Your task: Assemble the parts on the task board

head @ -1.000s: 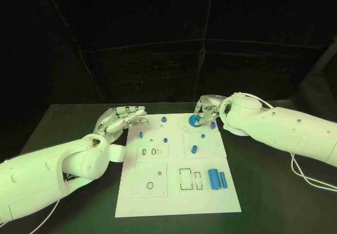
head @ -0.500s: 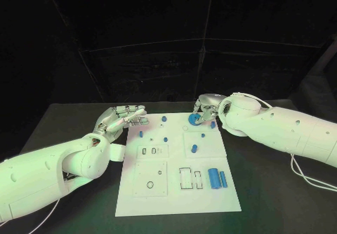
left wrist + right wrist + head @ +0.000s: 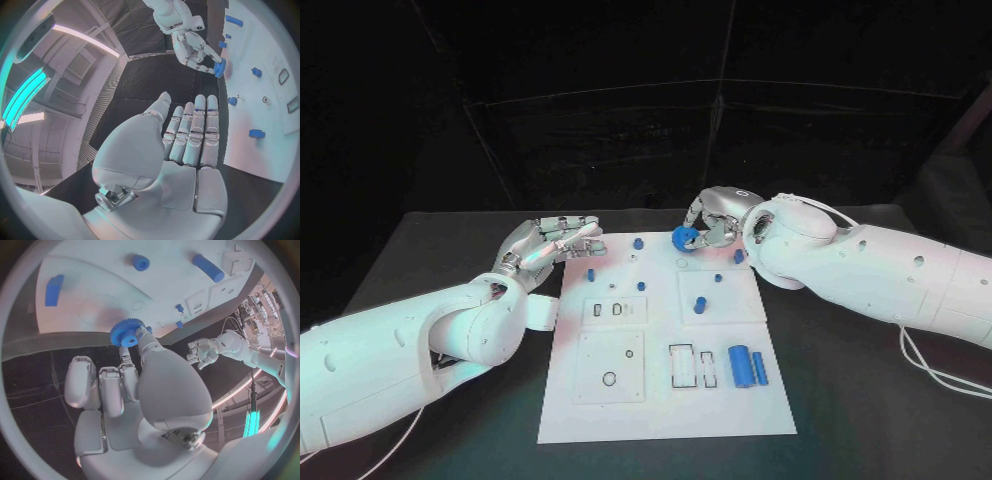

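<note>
One small blue toothed gear [image 3: 684, 237] sat pinched in the right hand [image 3: 711, 222] — lifted for fitting onto the white task board [image 3: 668, 400]; the left hand [image 3: 548, 243] waited open-fingered, holding nothing.

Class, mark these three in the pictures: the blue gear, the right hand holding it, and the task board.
blue gear [image 3: 127, 334], right wrist view, toothed face.
right hand [image 3: 711, 222], head view, middle of the hand.
task board [image 3: 668, 415], head view, bare near end.

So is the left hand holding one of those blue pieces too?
No, the left hand holds nothing, its fingers straight and together beside the board; the blue gear is in the right hand.
</note>
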### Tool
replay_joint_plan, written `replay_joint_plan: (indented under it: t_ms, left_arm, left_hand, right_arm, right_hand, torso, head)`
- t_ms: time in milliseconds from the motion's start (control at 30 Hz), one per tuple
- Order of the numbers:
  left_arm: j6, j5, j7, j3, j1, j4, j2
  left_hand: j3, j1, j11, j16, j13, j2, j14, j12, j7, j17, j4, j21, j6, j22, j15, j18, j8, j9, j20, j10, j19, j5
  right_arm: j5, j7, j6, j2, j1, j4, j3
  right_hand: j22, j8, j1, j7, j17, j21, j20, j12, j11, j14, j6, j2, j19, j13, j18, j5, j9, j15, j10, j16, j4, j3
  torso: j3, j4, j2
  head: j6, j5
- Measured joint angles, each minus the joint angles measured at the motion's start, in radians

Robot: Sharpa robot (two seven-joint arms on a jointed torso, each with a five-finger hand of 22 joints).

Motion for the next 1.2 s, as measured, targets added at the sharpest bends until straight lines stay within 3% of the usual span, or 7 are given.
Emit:
replay_joint_plan:
  t_ms: [167, 333, 567, 733, 1200]
  left_arm:
    - [0.000, 0.000, 0.000, 0.000, 0.000, 0.002, -0.001]
    - [-0.001, 0.000, 0.000, 0.000, 0.000, 0.005, -0.003]
    - [-0.001, 0.000, 0.000, 0.000, 0.000, 0.008, -0.005]
    - [-0.001, 0.000, 0.000, 0.000, 0.000, 0.010, -0.006]
    - [-0.001, 0.000, 0.001, 0.000, 0.000, 0.010, -0.007]
  left_hand:
    - [0.000, 0.000, 0.000, 0.000, 0.000, 0.000, 0.000, 0.000, 0.000, 0.000, 0.000, 0.000, 0.000, 0.000, 0.000, 0.000, 0.000, 0.000, 0.000, 0.000, 0.000, 0.000]
    - [0.000, 0.000, 0.000, 0.000, 0.000, 0.000, 0.004, -0.004, 0.000, 0.001, 0.000, 0.000, 0.000, -0.002, 0.004, 0.000, 0.000, 0.000, 0.000, 0.000, 0.000, 0.000]
    - [0.000, 0.000, 0.000, 0.000, 0.000, 0.000, 0.004, -0.004, 0.000, 0.001, 0.000, 0.000, 0.000, -0.002, 0.004, 0.000, 0.000, 0.000, 0.000, 0.000, 0.000, 0.000]
    - [0.000, 0.000, 0.000, 0.000, 0.000, 0.000, 0.004, -0.004, 0.000, 0.001, 0.000, 0.000, 0.000, -0.002, 0.004, 0.000, 0.000, 0.000, 0.000, 0.000, 0.000, 0.000]
    - [0.000, 0.000, 0.000, 0.000, 0.000, 0.000, 0.004, -0.004, 0.000, 0.001, 0.000, 0.000, 0.000, -0.001, 0.004, 0.000, 0.000, 0.000, 0.000, 0.000, 0.000, 0.000]
  right_arm:
    - [-0.011, -0.008, -0.041, 0.003, 0.000, 0.053, 0.000]
    - [-0.023, -0.017, -0.056, 0.042, 0.000, 0.062, 0.000]
    - [-0.033, -0.022, -0.055, 0.111, -0.004, 0.027, -0.042]
    - [-0.037, -0.022, -0.043, 0.155, -0.023, -0.005, -0.056]
    - [-0.049, -0.023, -0.039, 0.212, -0.025, -0.065, -0.056]
  right_hand:
    - [0.023, -0.003, -0.006, -0.004, 0.001, 0.005, -0.003, 0.004, -0.002, 0.000, 0.004, -0.006, 0.007, 0.000, 0.000, 0.006, 0.000, 0.000, 0.002, 0.000, 0.004, 0.010]
    - [0.026, -0.004, -0.009, -0.004, 0.001, 0.009, 0.000, 0.004, -0.004, 0.000, 0.004, -0.009, 0.010, 0.000, 0.000, 0.006, 0.000, 0.000, 0.004, 0.000, 0.003, 0.014]
    - [0.029, -0.009, -0.009, -0.004, 0.001, 0.009, 0.000, 0.004, -0.004, 0.000, 0.004, -0.010, 0.010, 0.000, 0.000, 0.011, 0.000, 0.000, 0.004, 0.000, 0.005, 0.022]
    - [0.029, -0.010, -0.010, -0.004, 0.001, 0.008, 0.000, 0.004, -0.004, 0.000, 0.004, -0.011, 0.010, 0.000, 0.000, 0.011, 0.000, 0.000, 0.004, 0.000, 0.002, 0.026]
    - [0.031, -0.020, -0.024, -0.004, 0.000, 0.008, 0.000, 0.004, -0.004, 0.000, 0.003, -0.016, 0.010, 0.000, 0.001, 0.014, 0.000, 0.000, 0.003, 0.000, 0.006, 0.036]
  torso:
    - [-0.0005, 0.0000, 0.000]
    - [-0.0010, 0.0011, 0.000]
    - [-0.0012, 0.0016, 0.000]
    - [-0.0012, 0.0016, 0.000]
    - [0.0006, 0.0004, 0.001]
  head:
    - [0.001, 0.002]
    - [0.000, 0.005]
    - [-0.003, 0.010]
    - [-0.002, 0.012]
    - [-0.004, 0.016]
